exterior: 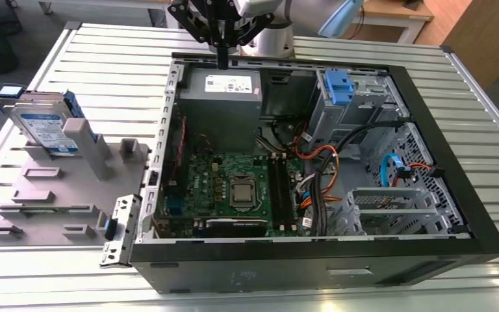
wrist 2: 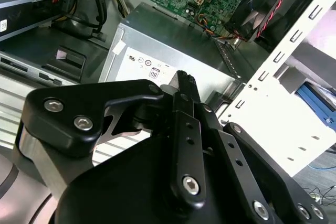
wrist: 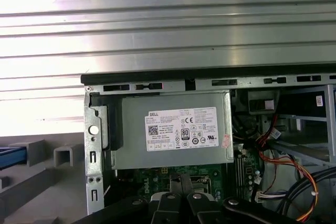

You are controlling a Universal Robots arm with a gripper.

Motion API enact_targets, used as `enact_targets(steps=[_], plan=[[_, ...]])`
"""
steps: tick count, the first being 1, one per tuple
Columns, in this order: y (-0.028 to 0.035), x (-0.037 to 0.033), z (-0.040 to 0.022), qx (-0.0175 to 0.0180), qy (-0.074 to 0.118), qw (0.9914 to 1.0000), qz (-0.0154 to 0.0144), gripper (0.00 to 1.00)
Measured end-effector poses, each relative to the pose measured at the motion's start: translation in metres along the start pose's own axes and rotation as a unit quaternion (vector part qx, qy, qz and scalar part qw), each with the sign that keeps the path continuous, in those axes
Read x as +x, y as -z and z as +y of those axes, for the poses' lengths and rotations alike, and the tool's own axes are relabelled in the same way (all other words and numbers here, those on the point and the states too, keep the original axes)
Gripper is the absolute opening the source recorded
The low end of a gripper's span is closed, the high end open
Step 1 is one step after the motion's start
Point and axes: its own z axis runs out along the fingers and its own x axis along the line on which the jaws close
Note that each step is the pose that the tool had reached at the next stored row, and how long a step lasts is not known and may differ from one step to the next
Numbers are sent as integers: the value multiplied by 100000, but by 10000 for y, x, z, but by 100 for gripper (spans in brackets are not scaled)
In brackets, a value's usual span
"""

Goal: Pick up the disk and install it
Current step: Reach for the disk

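Though apart from disk (exterior: 46, 127), claw (exterior: 223, 63) closed

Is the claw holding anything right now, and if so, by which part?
Nothing. The claw is shut and empty above the grey metal box; the disk sits in its stand.

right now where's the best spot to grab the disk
Likely the upper end of the disk, pinched across its blue side rails, coming from above. It stands tilted in the grey rack against the post, so the top is free and the lower end is boxed in. The gripper hangs shut over the case.
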Motion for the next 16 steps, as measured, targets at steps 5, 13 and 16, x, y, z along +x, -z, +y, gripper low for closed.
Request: enact_targets(steps=[5,13,16], plan=[[0,2,0,-4,-5,100000,-1,11],[1,49,-3,-1,-10,100000,-1,11],[2,58,-4,-1,-5,100000,0,11]])
